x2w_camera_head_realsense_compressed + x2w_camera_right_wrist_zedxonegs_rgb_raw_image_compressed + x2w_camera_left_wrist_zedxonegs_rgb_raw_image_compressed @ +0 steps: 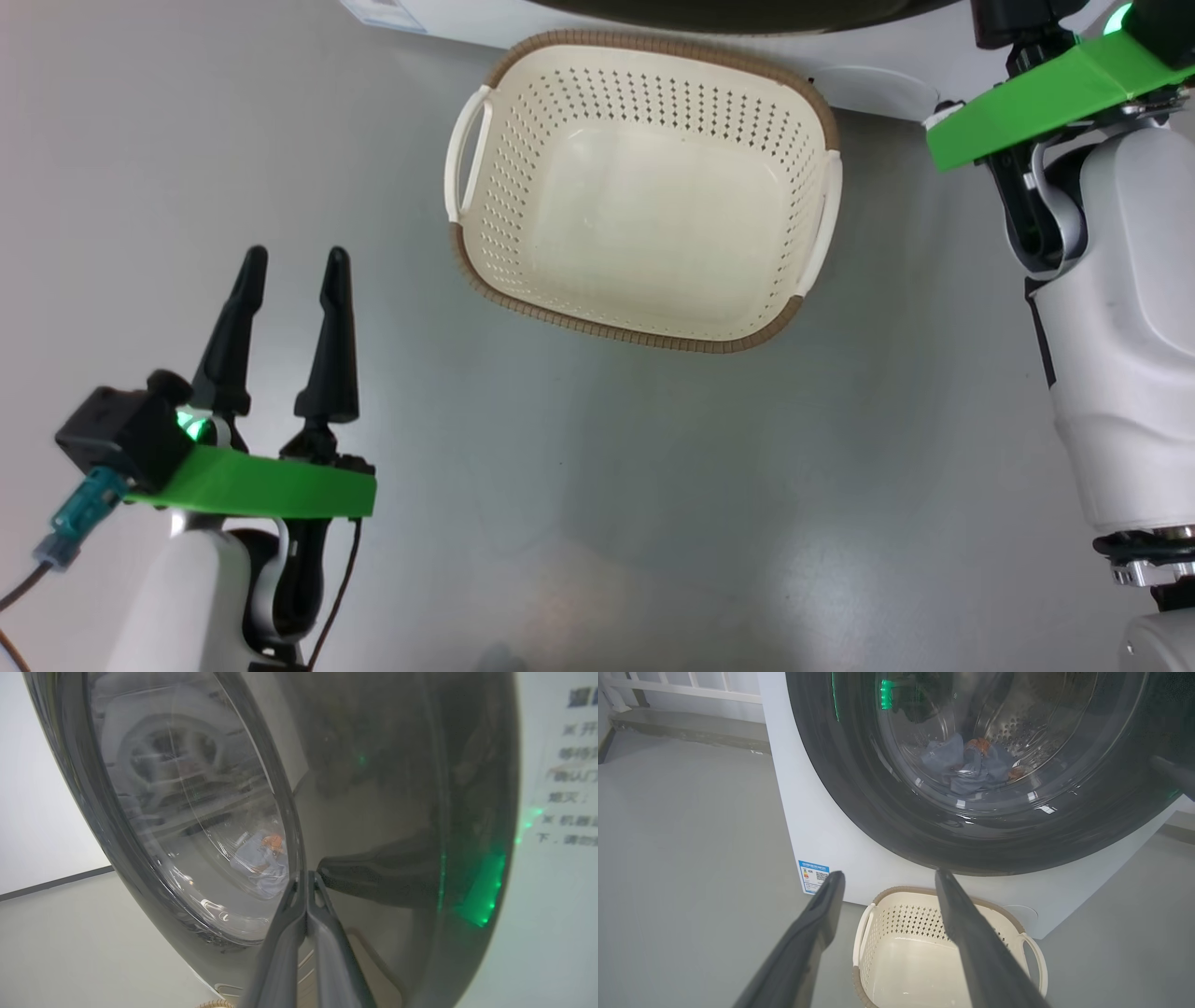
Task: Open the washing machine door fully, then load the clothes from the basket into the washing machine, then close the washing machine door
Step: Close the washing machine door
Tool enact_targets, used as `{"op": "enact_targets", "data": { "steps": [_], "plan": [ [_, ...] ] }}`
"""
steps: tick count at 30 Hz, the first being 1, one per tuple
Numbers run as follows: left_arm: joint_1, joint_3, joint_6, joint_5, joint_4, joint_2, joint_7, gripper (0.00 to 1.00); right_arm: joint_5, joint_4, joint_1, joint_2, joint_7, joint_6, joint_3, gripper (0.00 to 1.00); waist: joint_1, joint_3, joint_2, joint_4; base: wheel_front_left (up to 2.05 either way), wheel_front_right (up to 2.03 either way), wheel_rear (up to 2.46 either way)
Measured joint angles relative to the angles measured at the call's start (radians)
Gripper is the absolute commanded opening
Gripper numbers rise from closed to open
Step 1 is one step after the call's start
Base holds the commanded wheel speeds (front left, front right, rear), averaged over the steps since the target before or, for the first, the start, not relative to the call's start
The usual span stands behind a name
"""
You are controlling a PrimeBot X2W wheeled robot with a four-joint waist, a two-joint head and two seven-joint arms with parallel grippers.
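The basket (504, 168) stands on the floor with nothing in it, and it also shows below the machine in the left wrist view (901, 924). The clothes (966, 763) lie inside the drum, seen through the glass of the washing machine door (859, 788). The door looks flat against the white washing machine (822, 830). My right gripper (306, 875) is shut and empty, its tips touching the door's glossy black rim (373, 788) beside the glass, behind which the clothes (264, 858) show. My left gripper (294, 252) hangs open and empty over the floor, left of the basket.
A blue label (813, 876) sits low on the machine's front. My right arm (1111, 280) reaches up along the right side, past the basket. Grey floor spreads to the left and in front of the basket. A white railing (682, 690) runs along the back left.
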State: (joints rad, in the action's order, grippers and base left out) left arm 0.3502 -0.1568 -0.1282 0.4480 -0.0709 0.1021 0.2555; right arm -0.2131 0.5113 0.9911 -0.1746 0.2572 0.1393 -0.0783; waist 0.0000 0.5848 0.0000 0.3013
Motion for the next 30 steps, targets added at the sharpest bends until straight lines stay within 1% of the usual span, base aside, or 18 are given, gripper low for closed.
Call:
{"op": "enact_targets", "data": {
  "steps": [3, 8, 15, 18, 19, 20, 21, 22, 23, 24, 25, 26, 27, 30],
  "plan": [
    [0.007, 0.0, 0.0, 0.001, 0.001, 0.0, 0.0, 1.0, 0.015, -0.001, 0.012, 0.013, 0.0, 0.0, 0.019, 0.0, 0.0, 0.007, 0.0, 0.001, 0.0, 0.0, 0.0],
    [0.008, 0.002, 0.0, 0.001, 0.001, 0.0, 0.0, 1.0, 0.02, -0.006, 0.014, 0.025, 0.0, 0.0, 0.023, 0.0, 0.0001, 0.009, 0.0, -0.005, 0.0, 0.0, 0.0],
    [0.008, 0.007, 0.0, 0.001, -0.015, 0.002, 0.0, 1.0, 0.006, -0.006, 0.006, 0.015, 0.0, -0.002, -0.007, 0.0, 0.0, -0.021, 0.0, -0.019, 0.0, 0.0, 0.0],
    [0.004, 0.011, 0.0, 0.001, -0.032, 0.005, 0.0, 1.0, -0.009, -0.009, -0.023, 0.013, 0.0, -0.003, -0.02, 0.0, 0.0, -0.04, 0.0, -0.027, 0.0, 0.0, 0.0],
    [0.001, 0.013, 0.0, 0.0, -0.038, 0.006, 0.0, 1.0, -0.01, -0.009, -0.038, 0.013, 0.0, -0.006, -0.026, 0.03, 0.0, -0.048, 0.0, -0.03, 0.0, 0.0, 0.0],
    [-0.002, 0.015, 0.0, 0.0, -0.043, 0.008, 0.0, 1.0, -0.012, -0.009, -0.055, 0.012, 0.0, -0.006, -0.031, 0.13, 0.0, -0.056, 0.0, -0.033, 0.0, 0.0, 0.0],
    [-0.004, 0.016, 0.0, 0.0, -0.05, 0.01, 0.0, 1.0, -0.019, -0.01, -0.073, 0.013, 0.0, -0.006, -0.035, 0.17, 0.0, -0.064, 0.0, -0.037, 0.0, 0.0, 0.0],
    [-0.006, 0.019, 0.0, 0.0, -0.058, 0.011, 0.0, 1.0, -0.027, -0.01, -0.092, 0.014, 0.0, -0.006, -0.039, 0.27, 0.0, -0.073, 0.0, -0.04, 0.0, 0.0, 0.0],
    [-0.011, 0.021, 0.0, 0.0, -0.064, 0.012, 0.0, 1.0, -0.033, -0.01, -0.11, 0.015, 0.0, -0.006, -0.042, 0.29, 0.0, -0.083, 0.0, -0.043, 0.0, 0.0, 0.0],
    [-0.018, 0.024, 0.0, -0.001, -0.07, 0.013, 0.0, 1.0, -0.037, -0.01, -0.127, 0.016, 0.0, -0.006, -0.045, 0.46, 0.0, -0.092, 0.0, -0.047, 0.0, 0.0, 0.0],
    [-0.027, 0.026, 0.0, -0.001, -0.078, 0.015, 0.0, 1.0, -0.04, -0.011, -0.145, 0.016, 0.0, -0.006, -0.048, 0.67, 0.0, -0.103, 0.0, -0.05, 0.0, 0.0, 0.0],
    [-0.036, 0.03, 0.0, -0.001, -0.087, 0.017, 0.0, 1.0, -0.045, -0.011, -0.162, 0.017, 0.0, -0.006, -0.051, 0.94, 0.0, -0.114, 0.0, -0.053, 0.0, 0.0, 0.0],
    [-0.046, 0.033, 0.0, -0.001, -0.095, 0.021, 0.0, 1.0, -0.047, -0.012, -0.179, 0.018, 0.0, -0.006, -0.053, 1.0, 0.0, -0.125, 0.0, -0.057, 0.0, 0.0, 0.0],
    [-0.073, 0.042, 0.0, -0.001, -0.114, 0.035, 0.0, 1.0, -0.052, -0.016, -0.234, 0.02, 0.0, -0.006, -0.062, 1.0, 0.0, -0.161, 0.0, -0.07, 0.0, 0.0, 0.0]
  ]
}}
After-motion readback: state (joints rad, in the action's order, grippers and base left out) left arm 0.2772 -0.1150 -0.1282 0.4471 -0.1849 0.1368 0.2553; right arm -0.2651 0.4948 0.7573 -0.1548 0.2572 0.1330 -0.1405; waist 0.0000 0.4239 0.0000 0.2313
